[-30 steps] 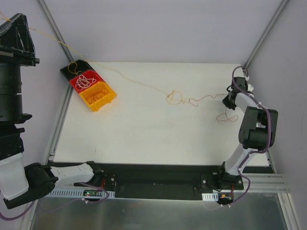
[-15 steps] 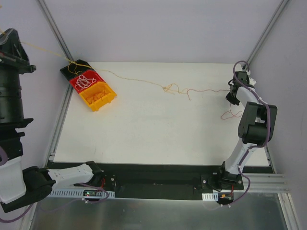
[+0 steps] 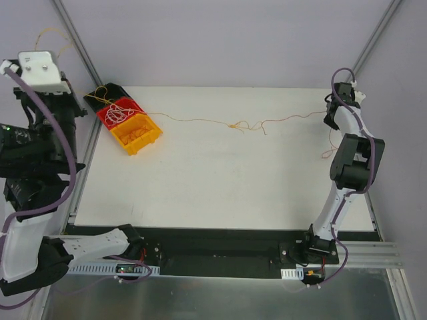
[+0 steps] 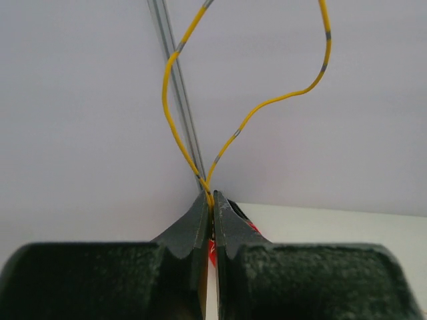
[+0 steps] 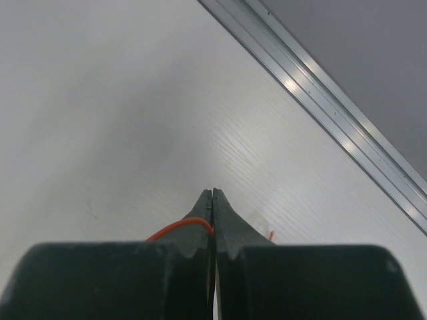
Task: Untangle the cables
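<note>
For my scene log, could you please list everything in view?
Flat table: one, white, centre.
Plastic bins: three, black, red, yellow, far left corner.
Thin white wire: one, white, in the red one.
Thin yellow wire: one, yellow, upper left to central knot.
Thin red wire: one, red, knot to far right.
Aluminium rails: several, silver, table edges.
Left gripper: one, black, shut on yellow wire.
Right gripper: one, black, shut on red wire.

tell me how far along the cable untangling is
Looks done: a white cable lies in the red bin. In hand: the left tool is shut on the yellow cable, the right tool on the red cable, the pair stretched across the table. Left: the knot where they meet mid-table is not yet undone.
</note>
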